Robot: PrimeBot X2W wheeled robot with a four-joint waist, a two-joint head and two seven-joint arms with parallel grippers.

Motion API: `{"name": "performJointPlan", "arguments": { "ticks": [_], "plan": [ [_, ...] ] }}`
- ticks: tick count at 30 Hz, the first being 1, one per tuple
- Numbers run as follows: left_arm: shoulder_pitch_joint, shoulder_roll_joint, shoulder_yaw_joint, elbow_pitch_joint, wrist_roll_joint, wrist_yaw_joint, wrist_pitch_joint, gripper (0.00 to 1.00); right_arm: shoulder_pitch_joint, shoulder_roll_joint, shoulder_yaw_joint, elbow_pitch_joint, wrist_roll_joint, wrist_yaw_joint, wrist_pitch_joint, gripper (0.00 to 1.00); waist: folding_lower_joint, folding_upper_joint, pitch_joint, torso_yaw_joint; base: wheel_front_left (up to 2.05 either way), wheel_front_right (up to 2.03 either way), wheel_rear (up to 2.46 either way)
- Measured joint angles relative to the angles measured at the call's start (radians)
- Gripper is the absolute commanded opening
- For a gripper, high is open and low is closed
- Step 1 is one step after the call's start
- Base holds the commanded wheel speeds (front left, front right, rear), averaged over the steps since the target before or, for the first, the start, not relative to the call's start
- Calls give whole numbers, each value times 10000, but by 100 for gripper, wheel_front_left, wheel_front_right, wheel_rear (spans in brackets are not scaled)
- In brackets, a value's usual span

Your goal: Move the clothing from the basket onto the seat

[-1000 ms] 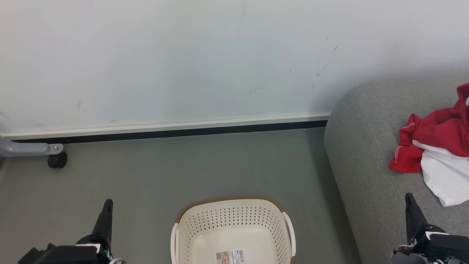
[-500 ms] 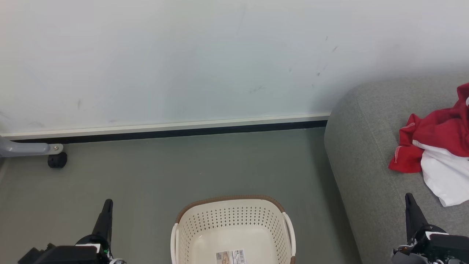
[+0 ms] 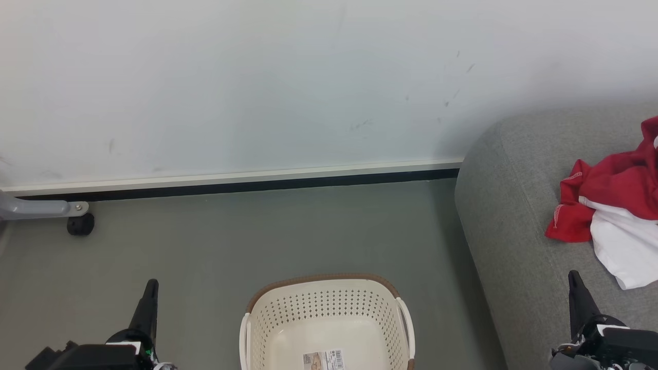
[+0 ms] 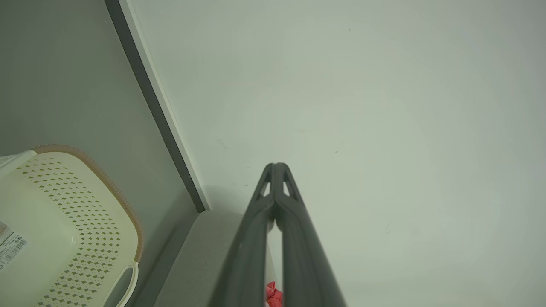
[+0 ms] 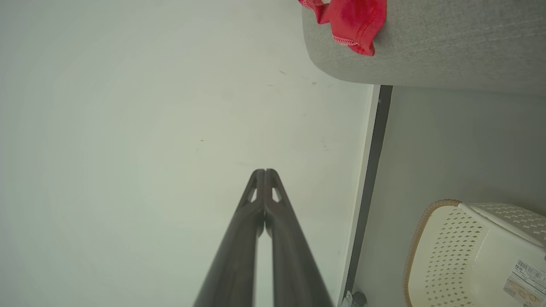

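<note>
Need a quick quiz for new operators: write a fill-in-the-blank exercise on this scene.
1. The basket has a ____ rim.
2. The clothing lies on the seat, to the basket's ____ in the head view.
3. The left gripper and the right gripper are both ____.
4. The clothing is white and ____.
Missing words: brown; right; shut; red.

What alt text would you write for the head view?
Red and white clothing lies on the grey sofa at right, while the basket on the floor holds just a label. The left tool and right tool rest shut at the bottom corners.
</note>
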Motion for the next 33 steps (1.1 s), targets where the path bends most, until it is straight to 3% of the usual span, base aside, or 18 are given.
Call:
{"name": "performJointPlan", "arguments": {
  "ticks": [33],
  "plan": [
    [0, 0, 0, -2, 0, 0, 0, 0, 1, 0, 0, -2, 0, 0, 0, 0, 0, 0, 0, 0, 0, 0, 0]
  ]
}}
